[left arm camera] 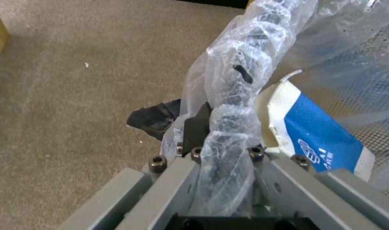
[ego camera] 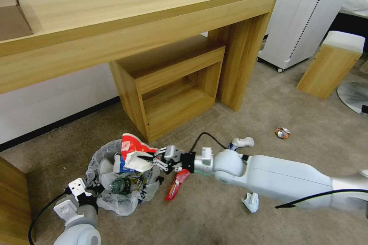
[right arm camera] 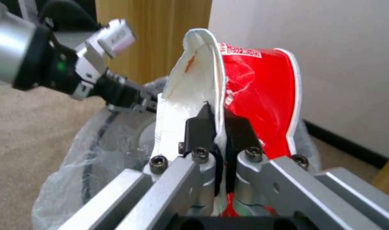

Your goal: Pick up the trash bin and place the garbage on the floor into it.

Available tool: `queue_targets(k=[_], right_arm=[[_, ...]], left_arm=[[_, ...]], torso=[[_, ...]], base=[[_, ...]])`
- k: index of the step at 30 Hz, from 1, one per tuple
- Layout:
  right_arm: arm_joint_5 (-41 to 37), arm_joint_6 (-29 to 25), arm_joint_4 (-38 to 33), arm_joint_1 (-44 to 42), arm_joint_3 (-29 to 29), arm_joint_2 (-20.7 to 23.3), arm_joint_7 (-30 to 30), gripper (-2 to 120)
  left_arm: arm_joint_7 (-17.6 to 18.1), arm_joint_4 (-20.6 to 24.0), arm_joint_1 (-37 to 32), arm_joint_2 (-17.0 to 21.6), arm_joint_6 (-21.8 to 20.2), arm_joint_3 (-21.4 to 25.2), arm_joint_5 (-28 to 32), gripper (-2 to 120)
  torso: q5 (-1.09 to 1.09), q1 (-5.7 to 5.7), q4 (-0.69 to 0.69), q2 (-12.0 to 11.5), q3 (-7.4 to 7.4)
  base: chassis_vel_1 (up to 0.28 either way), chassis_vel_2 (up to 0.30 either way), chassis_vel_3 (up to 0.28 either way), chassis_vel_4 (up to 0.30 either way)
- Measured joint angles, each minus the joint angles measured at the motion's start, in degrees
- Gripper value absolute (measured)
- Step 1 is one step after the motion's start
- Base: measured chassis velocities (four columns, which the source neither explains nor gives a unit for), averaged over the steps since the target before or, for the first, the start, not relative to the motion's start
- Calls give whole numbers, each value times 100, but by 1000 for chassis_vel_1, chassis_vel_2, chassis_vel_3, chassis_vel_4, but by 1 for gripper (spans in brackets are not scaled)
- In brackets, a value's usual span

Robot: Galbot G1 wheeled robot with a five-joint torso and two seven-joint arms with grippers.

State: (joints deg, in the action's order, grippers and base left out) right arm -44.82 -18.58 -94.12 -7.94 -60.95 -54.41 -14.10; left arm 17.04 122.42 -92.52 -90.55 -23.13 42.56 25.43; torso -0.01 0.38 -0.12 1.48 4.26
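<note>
The trash bin, lined with a crinkly plastic bag, stands tilted on the beige floor and holds several pieces of litter. My left gripper is shut on its bagged rim, and a blue-white carton lies just inside. Over the bin's mouth my right gripper is shut on a red and white wrapper, also seen close up. Garbage on the carpet: a red wrapper, a white tissue, a crushed can and a white scrap.
A long wooden desk runs along the wall, with a wooden shelf cube under it close behind the bin. A white wheeled unit and a white-topped wooden stool stand to the right. More wooden furniture is at left.
</note>
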Motion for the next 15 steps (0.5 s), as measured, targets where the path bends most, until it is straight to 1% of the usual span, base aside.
queue_targets(k=[1, 3, 5, 6, 7, 9, 10, 13, 15], right_arm=[[-62, 31, 125, 50, -123, -151, 48, 0], [-79, 47, 194, 66, -167, -236, 79, 0], [-158, 93, 478, 108, -343, -647, 185, 0], [-170, 108, 545, 116, -371, -747, 209, 0], [-170, 108, 545, 116, -371, -747, 209, 0], [-176, 126, 789, 115, -439, -1107, 277, 0], [-176, 126, 789, 115, -439, -1107, 277, 0], [-198, 135, 999, 83, -492, -1485, 358, 0], [-198, 141, 1034, 81, -509, -1546, 367, 0]], left_arm=[[-1, 12, -8, -2, 3, 13, 4, 0], [-1, 15, -13, -4, 5, 19, 5, 0], [-2, 36, -27, -5, 23, 45, 19, 0], [-2, 38, -28, -5, 25, 53, 22, 0], [-2, 38, -28, -5, 25, 53, 22, 0], [-5, 40, -37, -3, 33, 57, 29, 0], [-5, 40, -37, -3, 33, 57, 29, 0], [-9, 41, -38, -5, 51, 58, 33, 0], [-9, 40, -38, -5, 51, 62, 33, 0]], torso=[[1, 0, 0, 0, 0], [0, 0, -1, 0, 0], [0, 0, -1, 0, 0], [0, 0, -1, 0, 0], [0, 0, -1, 0, 0], [0, 0, 0, 0, 0], [0, 0, 0, 0, 0], [0, 0, 1, 0, 0], [0, 0, 1, 0, 0]], base=[[0, 0, 0, 0], [0, 0, 0, 0], [0, 0, 0, 0], [0, 0, 0, 0], [0, 0, 0, 0], [0, 0, 0, 0], [0, 0, 0, 0], [0, 0, 0, 0], [0, 0, 0, 0]])
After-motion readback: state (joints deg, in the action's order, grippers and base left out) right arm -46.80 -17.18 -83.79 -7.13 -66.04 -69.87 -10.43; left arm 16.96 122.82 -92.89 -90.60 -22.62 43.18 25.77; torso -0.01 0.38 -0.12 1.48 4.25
